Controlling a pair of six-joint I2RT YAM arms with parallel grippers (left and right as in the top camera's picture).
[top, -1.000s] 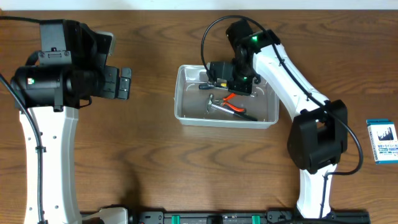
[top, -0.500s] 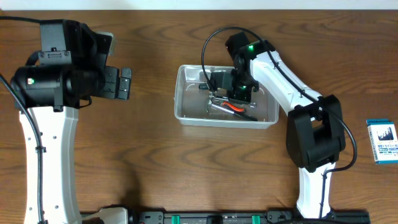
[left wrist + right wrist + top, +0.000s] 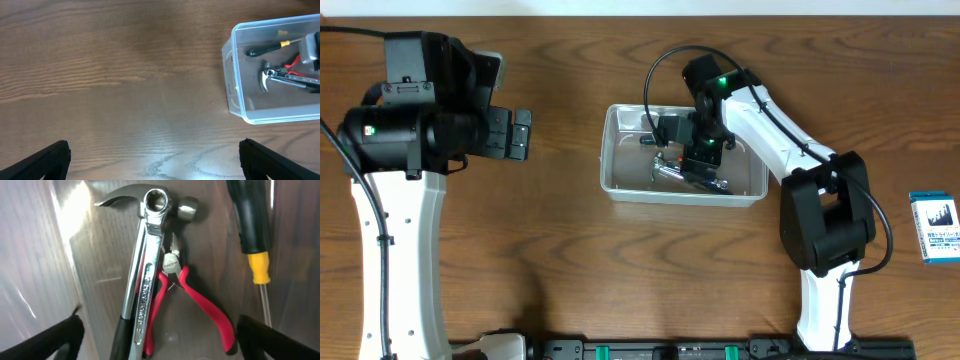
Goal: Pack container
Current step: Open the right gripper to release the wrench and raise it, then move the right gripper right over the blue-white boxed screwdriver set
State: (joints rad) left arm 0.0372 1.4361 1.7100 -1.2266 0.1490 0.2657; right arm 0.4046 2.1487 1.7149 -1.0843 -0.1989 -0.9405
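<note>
Black-fingered and spread wide, right gripper down over the container, clasping nothing, both fingertips parted to the lower corners of the wrist view. Directly beneath: chrome wrench laid lengthwise across a claw hammer, ring end over the hammer's head; red-handled pliers at the wrench's right side, nose against it; black-handled screwdriver with a yellow collar lying alongside, further right, apart from the pliers. All four tools flat on the floor of the clear plastic bin, translucent walls rising on either side. Seen from overhead, container on the wooden table just right of centre, long side across the view, right arm bent over it from the near right. Small blue-and-white box at the table's right edge, well apart from the bin. Far left, left gripper poised above bare wood, fingers likewise far apart and empty, the container showing at the upper right of its wrist view.
</note>
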